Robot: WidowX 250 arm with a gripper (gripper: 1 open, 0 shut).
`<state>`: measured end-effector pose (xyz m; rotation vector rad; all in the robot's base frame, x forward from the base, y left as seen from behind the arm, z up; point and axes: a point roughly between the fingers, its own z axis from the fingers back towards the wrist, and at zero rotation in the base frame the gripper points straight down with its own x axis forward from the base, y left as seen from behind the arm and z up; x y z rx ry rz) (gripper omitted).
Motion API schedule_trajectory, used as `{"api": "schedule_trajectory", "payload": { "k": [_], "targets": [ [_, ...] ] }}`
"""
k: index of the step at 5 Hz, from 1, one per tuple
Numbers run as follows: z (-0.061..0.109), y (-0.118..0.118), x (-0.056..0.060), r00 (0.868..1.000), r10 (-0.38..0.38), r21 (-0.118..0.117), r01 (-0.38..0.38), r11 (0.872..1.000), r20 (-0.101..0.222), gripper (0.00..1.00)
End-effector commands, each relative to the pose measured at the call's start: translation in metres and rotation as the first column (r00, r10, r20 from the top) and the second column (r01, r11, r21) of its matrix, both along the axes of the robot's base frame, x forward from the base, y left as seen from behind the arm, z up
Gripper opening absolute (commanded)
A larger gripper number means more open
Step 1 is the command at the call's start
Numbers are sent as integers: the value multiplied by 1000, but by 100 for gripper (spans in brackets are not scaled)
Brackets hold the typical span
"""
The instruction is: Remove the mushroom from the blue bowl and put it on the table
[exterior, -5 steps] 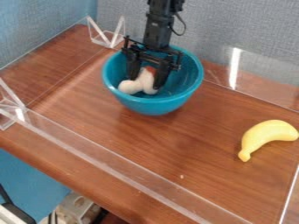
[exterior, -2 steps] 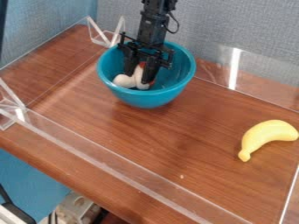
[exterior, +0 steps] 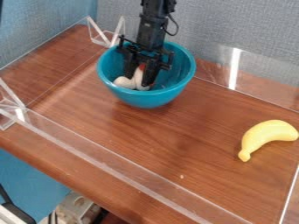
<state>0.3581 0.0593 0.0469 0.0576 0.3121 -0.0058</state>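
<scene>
gripper down on the mushroom, bowl nudged over

i have the gripper (exterior: 146, 59) reaching into the blue bowl (exterior: 147, 98), its fingers around the mushroom (exterior: 126, 82), which lies in the left, near part of the bowl with its pale end showing. compared with a second ago, the bowl sits slightly farther off and to the left, and the fingers have drawn closer together; they look to be pinching the mushroom, though the dark fingers hide the contact, so i can't be sure. to me this is the grasp step: next i'd lift straight up and watch that the bowl doesn't come along, then set the mushroom on the desk (exterior: 163, 150), away from the banana (exterior: 267, 137) at right.
</scene>
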Motion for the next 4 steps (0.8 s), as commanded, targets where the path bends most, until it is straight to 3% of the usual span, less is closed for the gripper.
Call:
{"api": "schedule_trajectory", "payload": {
  "k": [1,2,4],
  "targets": [
    [8,6,1,998,38,-5,-38,999,54,0],
    [-4,5,0,997,57,-11,-57,998,53,0],
    [8,-4,-1,987,153,-19,-152,988,49,0]
  ]
}}
